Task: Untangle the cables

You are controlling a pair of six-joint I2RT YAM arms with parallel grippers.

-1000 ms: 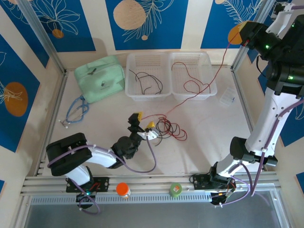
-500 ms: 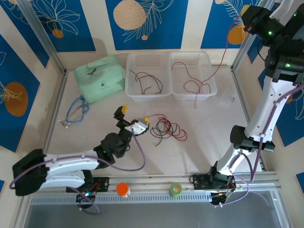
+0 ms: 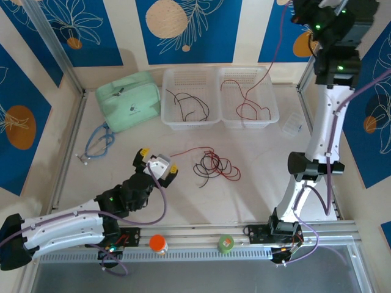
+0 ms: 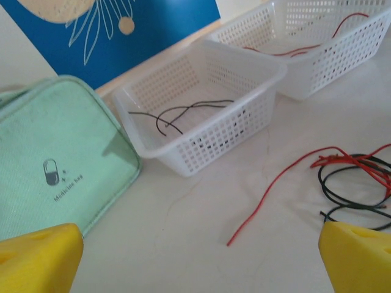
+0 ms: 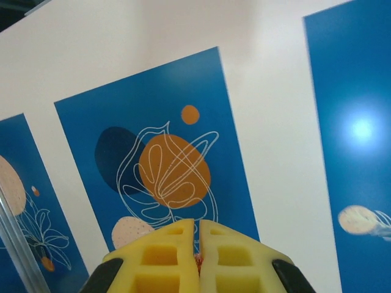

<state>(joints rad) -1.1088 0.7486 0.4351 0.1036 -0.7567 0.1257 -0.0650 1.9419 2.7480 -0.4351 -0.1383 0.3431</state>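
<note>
The left claw (image 3: 158, 160) hangs released, well above the worktop (image 3: 263, 159) beside the tangled cables (image 3: 215, 166), seemingly poised for a pick. The right claw (image 5: 197, 238), up high, is clenched on a red cable (image 3: 274, 54), so that its tail trails into the right basket (image 3: 250, 124).

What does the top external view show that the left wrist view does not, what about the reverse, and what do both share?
Top external adds the blue-grey cord, the orange-capped container, the green roll and the raised right end effector shut on a red cable. Left wrist adds the pill logo in readable detail. Both share the green pouch, the two white baskets, the tangled red and black cables and the open left end effector.
</note>
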